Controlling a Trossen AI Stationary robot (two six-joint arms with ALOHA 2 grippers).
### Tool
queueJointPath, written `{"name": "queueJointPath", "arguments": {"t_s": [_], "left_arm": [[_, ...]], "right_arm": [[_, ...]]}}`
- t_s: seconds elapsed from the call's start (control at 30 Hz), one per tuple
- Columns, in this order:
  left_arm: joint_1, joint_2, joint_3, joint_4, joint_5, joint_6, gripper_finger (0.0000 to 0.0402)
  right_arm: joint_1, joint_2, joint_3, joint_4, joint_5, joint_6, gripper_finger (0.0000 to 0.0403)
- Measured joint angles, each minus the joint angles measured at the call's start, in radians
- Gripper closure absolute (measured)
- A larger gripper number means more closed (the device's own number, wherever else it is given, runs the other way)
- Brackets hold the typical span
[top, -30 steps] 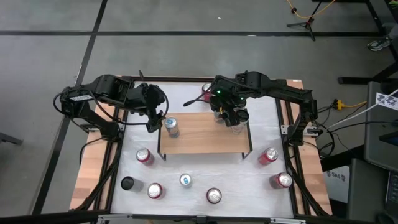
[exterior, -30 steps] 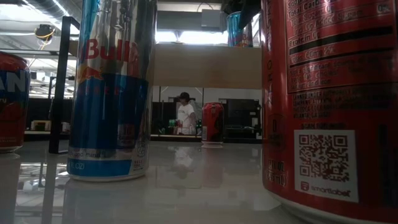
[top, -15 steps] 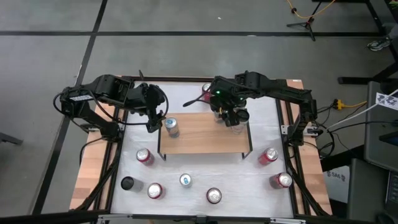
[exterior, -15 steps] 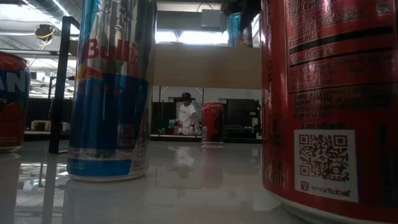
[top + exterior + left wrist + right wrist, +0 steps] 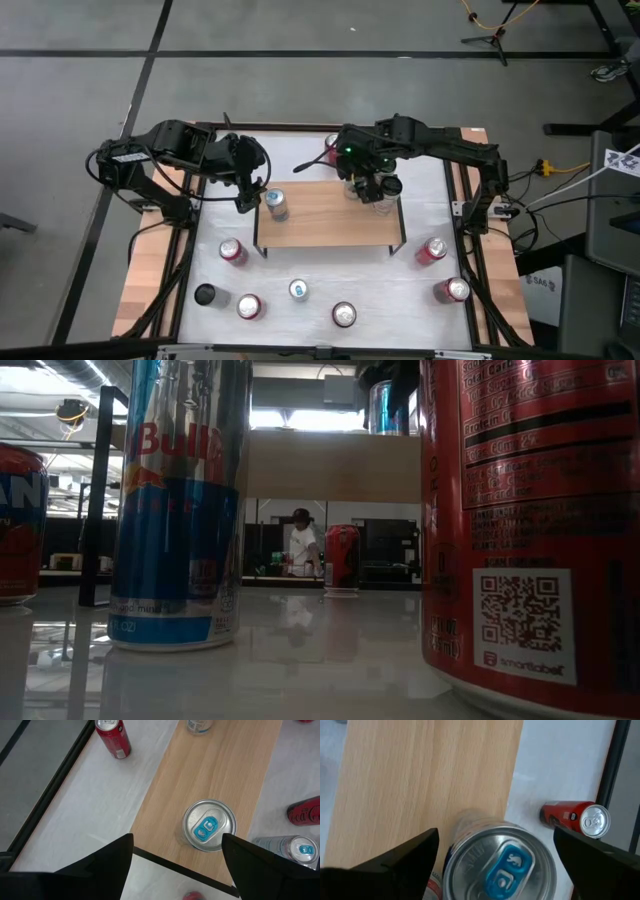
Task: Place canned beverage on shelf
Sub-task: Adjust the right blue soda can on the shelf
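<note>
Right wrist view alone shows jaws released around can (image 5: 502,862) on shelf (image 5: 420,775).

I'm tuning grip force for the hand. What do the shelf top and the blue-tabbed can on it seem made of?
The shelf top looks like light wood or wood-look laminate, matte: fine straight grain shows, with no glare. The can looks like thin aluminium, with a brushed silvery lid that shines and a blue pull tab.
</note>
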Motion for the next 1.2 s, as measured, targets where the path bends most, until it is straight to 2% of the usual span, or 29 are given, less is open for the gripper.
{"name": "queueJointPath", "arguments": {"t_s": [1.2], "left_arm": [[0.000, 0.000, 0.000, 0.000, 0.000, 0.000, 0.0106]], "right_arm": [[0.000, -0.002, 0.004, 0.003, 0.015, 0.061, 0.0022]]}}
